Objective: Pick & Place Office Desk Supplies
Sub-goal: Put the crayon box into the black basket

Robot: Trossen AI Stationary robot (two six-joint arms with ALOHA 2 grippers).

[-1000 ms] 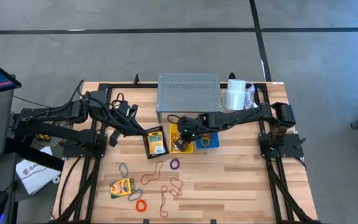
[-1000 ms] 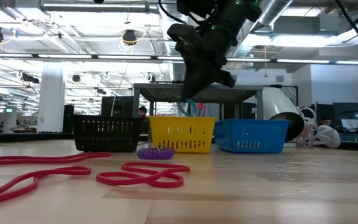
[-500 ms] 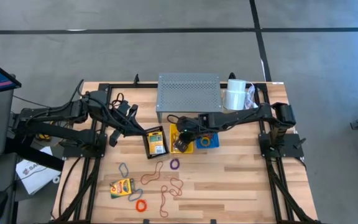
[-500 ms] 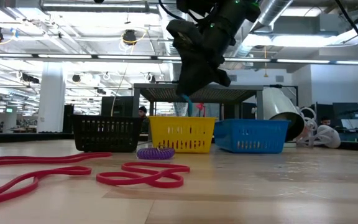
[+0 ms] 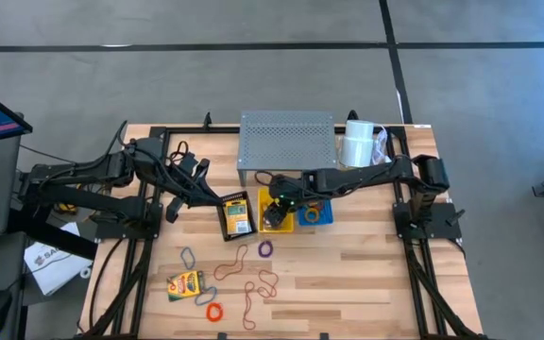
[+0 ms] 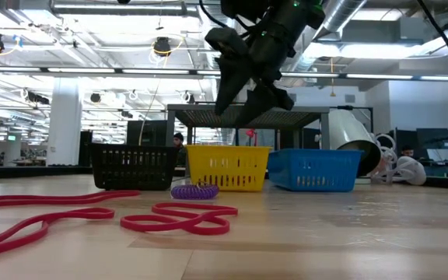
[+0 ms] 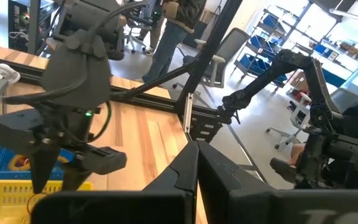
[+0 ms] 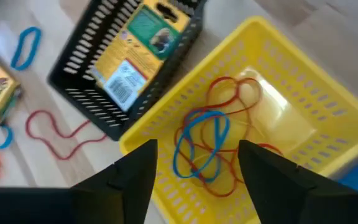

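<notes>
The left gripper (image 5: 199, 194) hangs near the bench's (image 5: 366, 274) left edge, about midway along it and just left of the black basket (image 5: 235, 216); its fingers are pressed together and hold nothing. That basket holds one crayon box (image 5: 237, 213) lying flat, label side up. Toward the front left corner a second crayon box (image 5: 184, 283) lies on the bare wood, with a blue band (image 5: 188, 257) just behind it, a blue band (image 5: 202, 298) at its right end and an orange band (image 5: 215, 312) nearer the front edge. To the right of these, long brown and red bands (image 5: 253, 288) sprawl across the front middle of the bench, and a purple band (image 5: 265, 249) lies just in front of the yellow basket (image 5: 275, 220). The right gripper (image 6: 243, 97) hangs over the yellow basket with its jaws spread wide and empty. In the right wrist view a blue band (image 8: 201, 143) and thin red bands (image 8: 238, 99) lie tangled on the basket floor, straight below the gap between the fingers (image 8: 132, 177) and clear of both tips. Just right of the yellow basket, touching it, a blue basket (image 5: 315, 213) holds a coiled band whose colour I cannot make out. The grey riser (image 5: 286, 142) stands along the back edge, with the white roll (image 5: 355, 144) at its right end.
</notes>
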